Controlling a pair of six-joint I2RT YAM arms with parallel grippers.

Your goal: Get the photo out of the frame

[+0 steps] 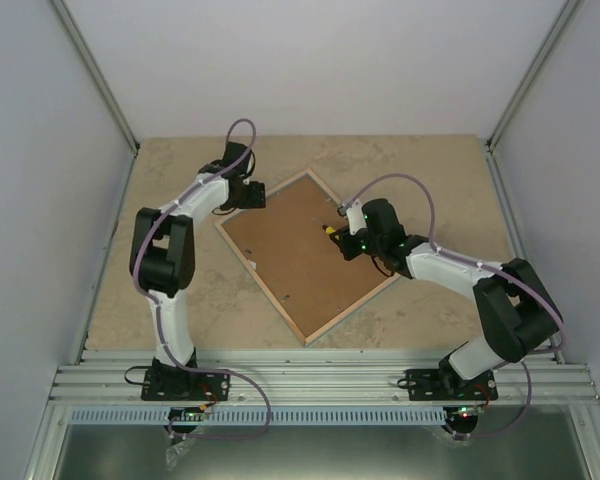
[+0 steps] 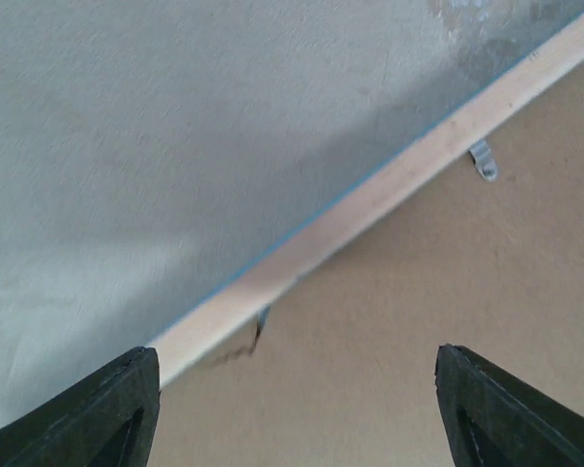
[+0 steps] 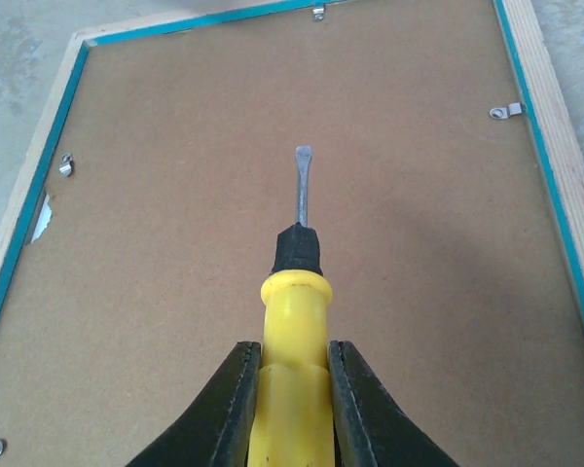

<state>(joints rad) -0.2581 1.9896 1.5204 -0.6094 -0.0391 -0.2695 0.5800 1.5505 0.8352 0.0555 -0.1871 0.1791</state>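
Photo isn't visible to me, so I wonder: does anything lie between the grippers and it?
Yes: the brown backing board fills the back of the face-down frame, held by metal tabs at its edges.

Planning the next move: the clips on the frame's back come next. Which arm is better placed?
Right, probably. The right gripper grips the screwdriver, tip over the backing board. The left gripper is open and empty at the frame edge, beside a clip.

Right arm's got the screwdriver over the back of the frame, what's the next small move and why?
Probably slide the screwdriver tip to a clip on the frame rim: the clips overlap the backing board, pinning it, and the tip sits mid-board.
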